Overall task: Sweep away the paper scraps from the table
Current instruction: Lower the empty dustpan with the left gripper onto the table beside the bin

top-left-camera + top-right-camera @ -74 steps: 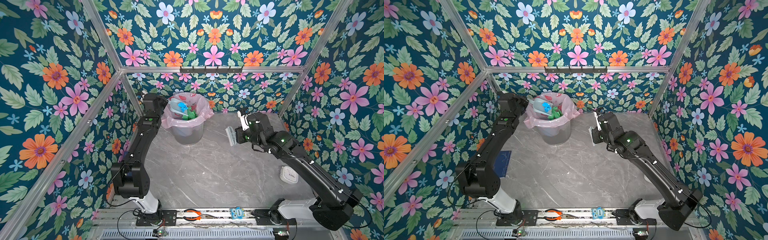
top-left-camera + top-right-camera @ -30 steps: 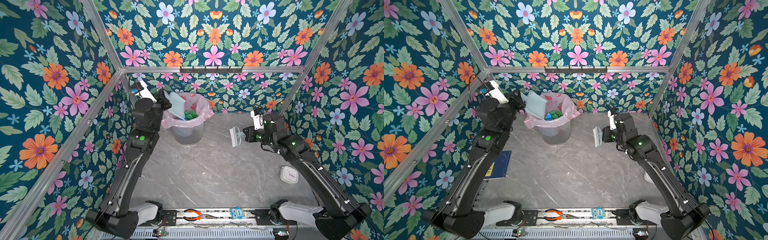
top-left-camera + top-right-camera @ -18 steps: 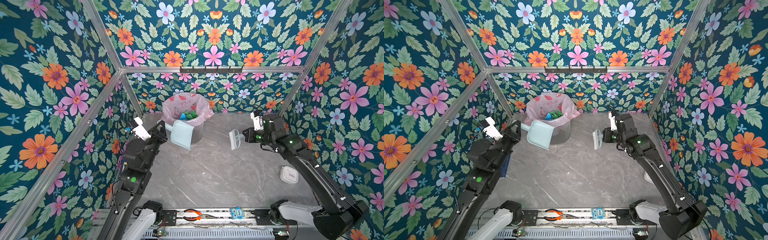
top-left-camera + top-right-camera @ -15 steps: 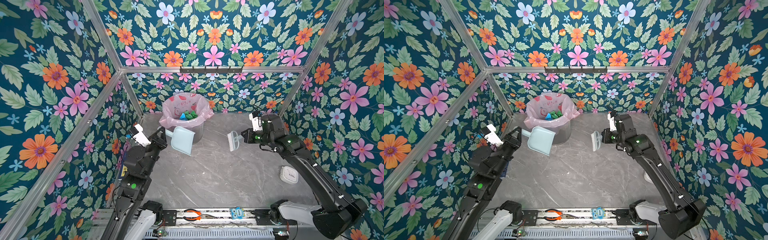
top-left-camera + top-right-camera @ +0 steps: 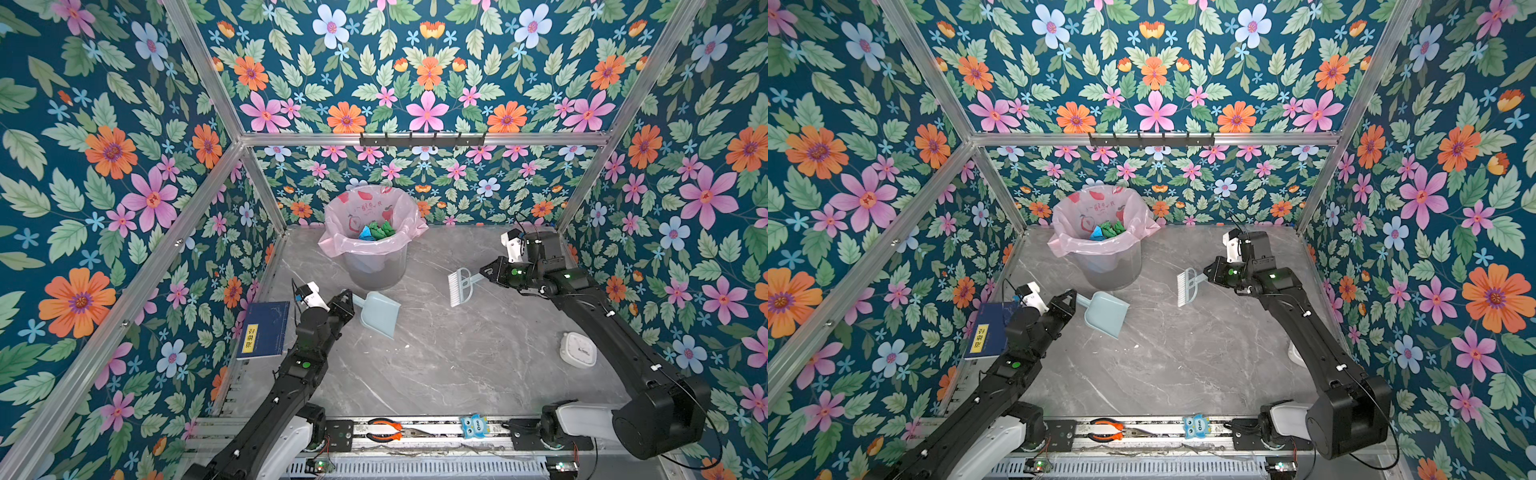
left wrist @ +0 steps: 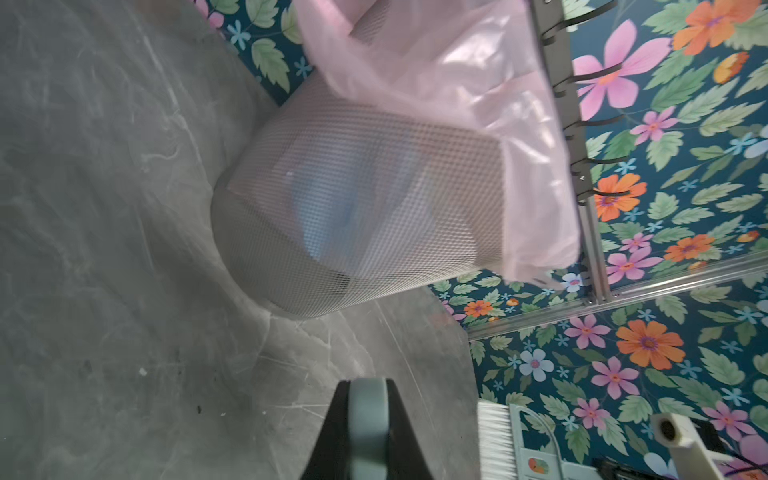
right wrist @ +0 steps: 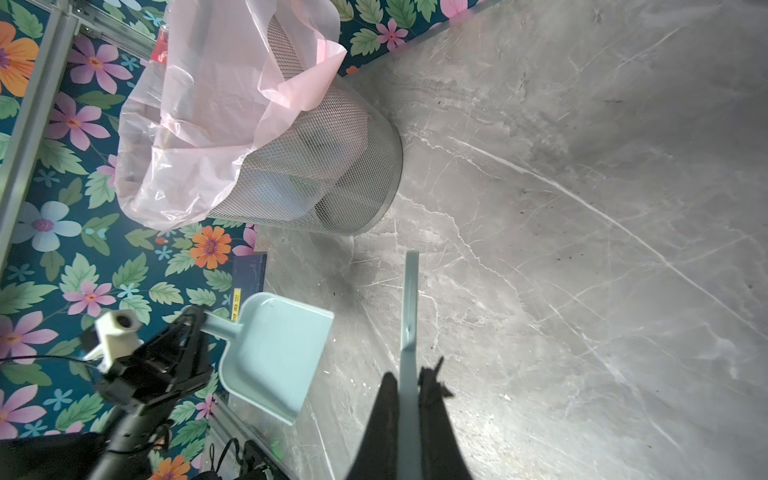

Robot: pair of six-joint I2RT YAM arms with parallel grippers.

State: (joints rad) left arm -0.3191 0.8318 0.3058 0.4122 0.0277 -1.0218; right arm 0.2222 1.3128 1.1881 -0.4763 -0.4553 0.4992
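Observation:
My left gripper [image 5: 347, 299] [image 6: 368, 415] is shut on the handle of a pale blue dustpan [image 5: 380, 313] [image 5: 1104, 318], which is held in the air well above the grey marble table [image 5: 457, 365], just in front of the bin. Its pan looks empty in the right wrist view [image 7: 270, 353]. My right gripper [image 5: 488, 272] [image 7: 409, 399] is shut on the handle of a pale blue brush [image 5: 459, 286] [image 5: 1187, 286], bristles pointing down, to the right of the bin. Green and blue paper scraps [image 5: 376, 230] lie inside the bin. A few tiny white specks [image 5: 407, 345] lie on the table near the dustpan.
The mesh bin [image 5: 376, 266] with a pink liner stands at the back centre. A blue book [image 5: 264, 330] lies at the left edge. A white round clock [image 5: 578, 350] sits at the right. Pliers [image 5: 384, 429] and an owl figure [image 5: 473, 426] rest on the front rail.
My left arm has carried the dustpan from above the bin down and forward to in front of it, still well above the table. My right gripper with the brush has moved down a little.

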